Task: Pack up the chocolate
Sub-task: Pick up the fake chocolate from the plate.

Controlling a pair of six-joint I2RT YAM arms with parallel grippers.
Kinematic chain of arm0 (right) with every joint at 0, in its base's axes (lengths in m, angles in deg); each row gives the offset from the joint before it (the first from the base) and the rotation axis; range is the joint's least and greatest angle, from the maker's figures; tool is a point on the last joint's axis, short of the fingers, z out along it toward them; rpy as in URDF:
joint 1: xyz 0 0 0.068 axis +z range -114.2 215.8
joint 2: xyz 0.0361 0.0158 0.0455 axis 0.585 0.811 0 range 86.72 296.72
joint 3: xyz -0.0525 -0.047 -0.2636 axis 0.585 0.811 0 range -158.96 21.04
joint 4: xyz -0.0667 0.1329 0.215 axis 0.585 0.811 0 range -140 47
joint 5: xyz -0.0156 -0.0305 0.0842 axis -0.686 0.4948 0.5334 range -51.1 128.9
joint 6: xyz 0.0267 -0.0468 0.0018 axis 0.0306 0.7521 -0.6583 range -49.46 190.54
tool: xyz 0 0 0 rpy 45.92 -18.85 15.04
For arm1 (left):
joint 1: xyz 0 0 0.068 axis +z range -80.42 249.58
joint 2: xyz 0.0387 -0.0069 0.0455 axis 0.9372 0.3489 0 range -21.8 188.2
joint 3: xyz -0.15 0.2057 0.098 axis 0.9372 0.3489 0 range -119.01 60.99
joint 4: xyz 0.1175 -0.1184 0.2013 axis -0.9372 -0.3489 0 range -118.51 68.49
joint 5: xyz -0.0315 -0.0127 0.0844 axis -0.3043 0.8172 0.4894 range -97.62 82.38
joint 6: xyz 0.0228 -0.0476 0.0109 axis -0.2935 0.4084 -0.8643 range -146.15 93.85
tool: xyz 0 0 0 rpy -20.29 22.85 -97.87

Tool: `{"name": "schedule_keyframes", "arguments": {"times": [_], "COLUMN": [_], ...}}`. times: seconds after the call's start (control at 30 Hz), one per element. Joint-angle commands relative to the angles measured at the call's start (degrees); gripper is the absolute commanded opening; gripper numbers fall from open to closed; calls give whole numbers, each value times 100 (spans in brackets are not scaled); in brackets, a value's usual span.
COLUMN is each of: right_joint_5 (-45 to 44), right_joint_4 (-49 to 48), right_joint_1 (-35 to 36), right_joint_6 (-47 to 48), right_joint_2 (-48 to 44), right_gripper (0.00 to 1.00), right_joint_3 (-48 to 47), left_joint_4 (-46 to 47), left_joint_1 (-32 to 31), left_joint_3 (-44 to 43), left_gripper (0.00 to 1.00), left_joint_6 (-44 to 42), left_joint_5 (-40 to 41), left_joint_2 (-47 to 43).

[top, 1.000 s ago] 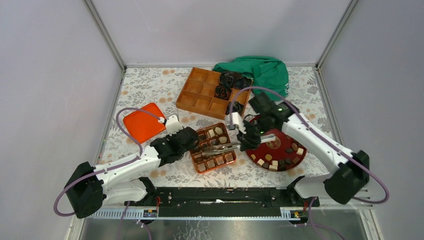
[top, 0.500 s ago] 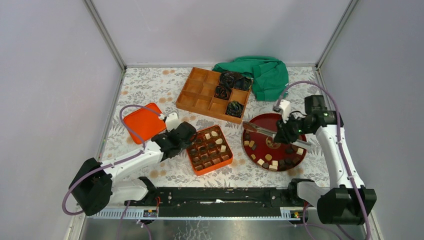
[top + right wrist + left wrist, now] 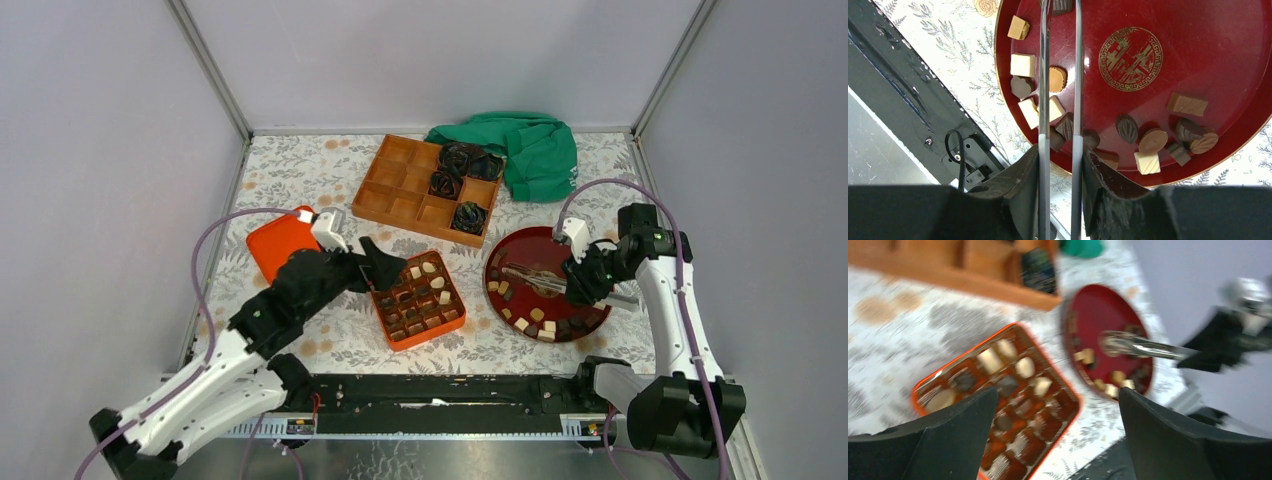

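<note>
Top external view: the left end effector (image 3: 388, 268) is held at the far-left edge of the orange tray (image 3: 436, 330), with its jaws spread wide and holding nothing. This is borne out from the left wrist, where both fingers (image 3: 948, 435) are seen far apart, with the tray below them.

Chocolate (image 3: 430, 268) is found in two places. Dark, tan and cream pieces are set in the tray's compartments. More pieces are scattered along the near and left part of the red plate (image 3: 532, 245), just right of the tray.

The right end effector (image 3: 1060, 195) is closed narrowly on a pair of metal tongs (image 3: 1044, 75), which are stretched over the plate with their arms apart. The tips are cut off in the right wrist view, so whether a piece is pinched cannot be told.

A wooden divided box (image 3: 400, 190) with black crinkled bundles (image 3: 460, 160), a green cloth (image 3: 535, 150) and a flat orange lid (image 3: 280, 248) are laid farther back on the flower-patterned bench (image 3: 300, 165).
</note>
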Motion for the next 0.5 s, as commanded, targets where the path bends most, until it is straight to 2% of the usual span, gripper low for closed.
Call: {"name": "schedule_keyframes", "arguments": {"times": [0.0,0.1,0.33,0.47], "right_joint_5": [136,261,233,385], "right_joint_4": [-1,-232,-981,-1248], "right_joint_1": [-22,-14,-14,15], "right_joint_6": [72,-218,-860,-883], "right_joint_2": [38,124,301,620], "right_gripper": [38,39,40,41], "right_joint_3": [-58,-62,-33,-16], "left_joint_4": [1618,1957,1915,1875], "left_joint_1": [31,33,27,33], "left_joint_3": [492,702,915,1005], "left_gripper": [99,99,99,98], "left_joint_6": [-704,-624,-249,-246], "left_joint_5": [-1585,-1833,-2187,-2012], "left_joint_2": [-812,-880,-513,-651]}}
